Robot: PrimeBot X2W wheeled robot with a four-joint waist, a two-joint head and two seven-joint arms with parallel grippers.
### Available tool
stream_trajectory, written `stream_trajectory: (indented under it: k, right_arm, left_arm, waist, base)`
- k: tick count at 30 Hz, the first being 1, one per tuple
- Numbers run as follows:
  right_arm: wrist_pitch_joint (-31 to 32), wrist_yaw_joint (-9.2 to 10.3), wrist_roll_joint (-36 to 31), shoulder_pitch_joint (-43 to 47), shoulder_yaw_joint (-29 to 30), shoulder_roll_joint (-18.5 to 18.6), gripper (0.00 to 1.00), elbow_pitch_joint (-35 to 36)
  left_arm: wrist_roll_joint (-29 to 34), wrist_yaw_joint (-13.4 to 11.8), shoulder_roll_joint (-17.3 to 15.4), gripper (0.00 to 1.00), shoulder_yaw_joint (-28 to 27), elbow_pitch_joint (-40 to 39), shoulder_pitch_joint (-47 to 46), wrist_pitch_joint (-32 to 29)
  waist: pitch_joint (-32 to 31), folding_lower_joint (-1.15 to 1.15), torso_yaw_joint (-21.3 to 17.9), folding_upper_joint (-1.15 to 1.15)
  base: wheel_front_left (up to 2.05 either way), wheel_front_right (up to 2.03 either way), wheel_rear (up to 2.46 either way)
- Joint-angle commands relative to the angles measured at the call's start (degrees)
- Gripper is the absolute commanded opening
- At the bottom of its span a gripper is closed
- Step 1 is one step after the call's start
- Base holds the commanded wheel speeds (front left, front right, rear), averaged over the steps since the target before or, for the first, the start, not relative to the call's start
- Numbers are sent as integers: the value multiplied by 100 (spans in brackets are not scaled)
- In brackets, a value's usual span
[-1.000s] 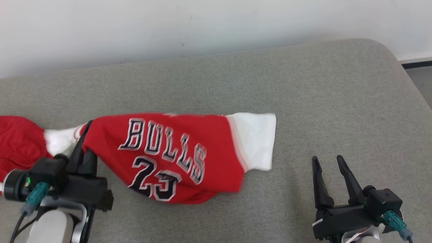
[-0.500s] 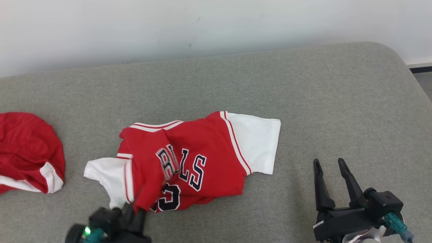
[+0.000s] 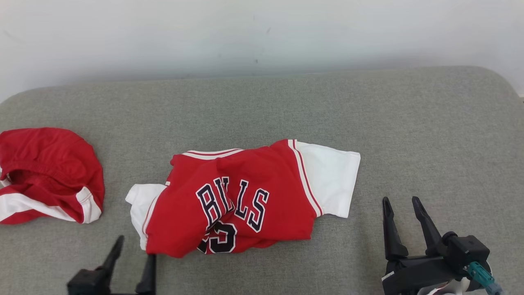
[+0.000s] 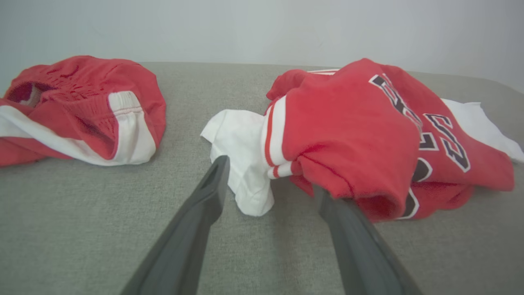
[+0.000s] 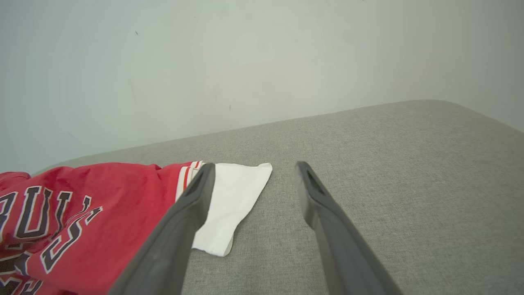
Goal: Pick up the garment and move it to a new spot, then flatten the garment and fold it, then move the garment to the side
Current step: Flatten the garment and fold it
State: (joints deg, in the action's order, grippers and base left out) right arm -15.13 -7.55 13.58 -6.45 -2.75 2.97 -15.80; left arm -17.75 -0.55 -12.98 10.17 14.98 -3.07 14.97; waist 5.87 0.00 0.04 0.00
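Left gripper (image 3: 135,250) (image 4: 270,176): at the near edge of the cushion, low on the robot's left. Its two fingers are spread wide and grasp nothing.
Left fingers and cloth: the white sleeve lies between the two fingertips in the left wrist view. The jersey's red hem sits at the tip of one finger; whether it touches I cannot tell.
Right gripper (image 3: 400,200) (image 5: 254,166): near edge on the robot's right, fingers parted and empty, apart from the cloth.
Jersey (image 3: 237,200) (image 4: 348,135) (image 5: 82,205): crumpled in the middle of the cushion, just beyond the left gripper. It is red with dark lettering face up and partly folded over itself. One white sleeve points to the robot's right and the other is bunched at the left.
Other red garment (image 3: 49,172) (image 4: 82,106): heaped at the left edge, with white stripes, well apart from the jersey.
Cushion (image 3: 409,123): grey fabric with rounded far corners.
Wall (image 3: 245,32): pale, behind the cushion.
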Motion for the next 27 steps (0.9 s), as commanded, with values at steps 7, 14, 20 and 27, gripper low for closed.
stream_trajectory:
  k: [7,14,20,27]
  right_arm:
    - [-3,12,-27,92,18,14,100,-21]
    - [-3,12,-42,69,-15,59,100,-49]
    - [-3,12,-30,29,-5,100,100,-109]
    - [-2,12,-43,-332,-151,365,100,-352]
  left_arm:
    - [128,-221,143,100,-711,-840,362,19]
    - [244,-100,415,100,-1231,-1142,292,20]
    - [433,127,603,100,-1364,-1079,165,20]
    - [614,462,742,100,-1306,-978,17,20]
  waist:
    - [-70,0,84,0]
    - [-69,0,78,0]
    - [-20,0,63,0]
    - [74,0,186,0]
  base:
    - [0,0,0]
    - [0,0,0]
    - [0,0,0]
    - [0,0,0]
